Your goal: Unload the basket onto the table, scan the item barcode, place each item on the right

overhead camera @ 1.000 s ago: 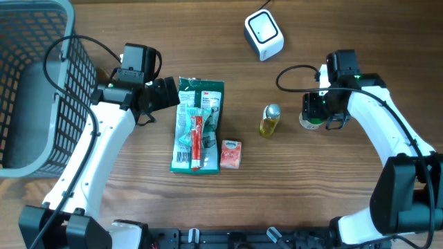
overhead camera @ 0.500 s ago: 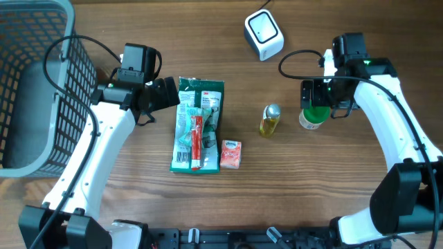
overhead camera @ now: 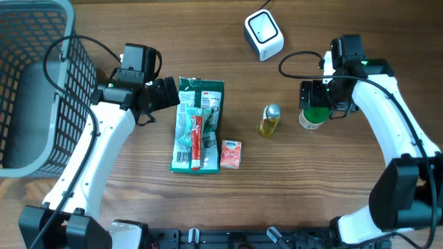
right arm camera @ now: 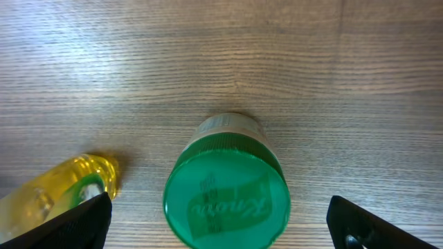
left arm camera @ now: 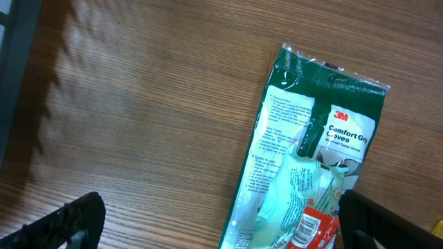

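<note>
Drawn back since the earlier frame, right fingers (right arm camera: 83, 221) stand wide either side of the round green-lidded jar (right arm camera: 226, 197), touching nothing; jar upright on grained wooden worktop (right arm camera: 208, 55) beside glossy yellow bottle (right arm camera: 62, 187); left fingers (left arm camera: 69, 221) wide, empty

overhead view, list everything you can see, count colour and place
basket: 1, grey, far left
scanner: 1, white, top centre
glove packet: 1, green, left of centre
teal packet: 1, teal and red, lying on the glove packet
tissue pack: 1, orange, right of the teal packet
bottle: 1, yellow, silver cap, standing just right of centre
jar: 1, green lid, right of the bottle
left fingers: 2, black, open, by the glove packet
right fingers: 2, black, open, over the jar
</note>
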Tool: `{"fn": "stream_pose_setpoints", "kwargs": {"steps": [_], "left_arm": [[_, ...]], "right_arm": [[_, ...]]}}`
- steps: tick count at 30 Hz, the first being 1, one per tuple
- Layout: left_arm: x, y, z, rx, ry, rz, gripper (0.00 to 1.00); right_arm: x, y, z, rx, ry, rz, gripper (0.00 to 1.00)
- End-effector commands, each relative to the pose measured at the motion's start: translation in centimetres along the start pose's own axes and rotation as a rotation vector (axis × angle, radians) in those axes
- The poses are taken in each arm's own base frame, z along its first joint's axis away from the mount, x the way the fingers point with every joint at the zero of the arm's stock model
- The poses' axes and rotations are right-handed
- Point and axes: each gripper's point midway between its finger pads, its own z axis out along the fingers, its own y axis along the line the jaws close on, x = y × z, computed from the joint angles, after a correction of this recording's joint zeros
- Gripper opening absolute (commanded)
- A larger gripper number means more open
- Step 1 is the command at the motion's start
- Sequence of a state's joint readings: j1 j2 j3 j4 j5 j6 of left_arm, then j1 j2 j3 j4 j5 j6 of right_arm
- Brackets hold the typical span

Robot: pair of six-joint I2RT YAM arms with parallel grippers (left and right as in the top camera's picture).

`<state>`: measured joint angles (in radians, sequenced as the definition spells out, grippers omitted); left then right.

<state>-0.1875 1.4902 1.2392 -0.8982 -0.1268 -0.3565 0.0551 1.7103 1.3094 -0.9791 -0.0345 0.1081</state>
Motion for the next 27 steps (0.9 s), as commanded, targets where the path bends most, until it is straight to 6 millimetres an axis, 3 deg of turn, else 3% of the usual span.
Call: {"fn": "stream_pose_setpoints", "kwargs": {"steps": [1, 10, 27], "left_arm": [[-0.7, 0.1, -0.6, -0.001, -0.025, 0.005, 1.0], [-0.7, 0.1, -0.6, -0.001, -0.025, 0.005, 1.0], [-0.7, 0.1, -0.6, -0.001, -0.025, 0.005, 1.0]], "right_arm": [[1.0, 0.2, 1.9, -0.008, 0.066, 0.027, 1.0], [2.4, 0.1, 3.9, -0.001, 0.12, 0.05, 1.0], [1.9, 0.2, 4.3, -0.006, 0.095, 0.076, 1.0]]}}
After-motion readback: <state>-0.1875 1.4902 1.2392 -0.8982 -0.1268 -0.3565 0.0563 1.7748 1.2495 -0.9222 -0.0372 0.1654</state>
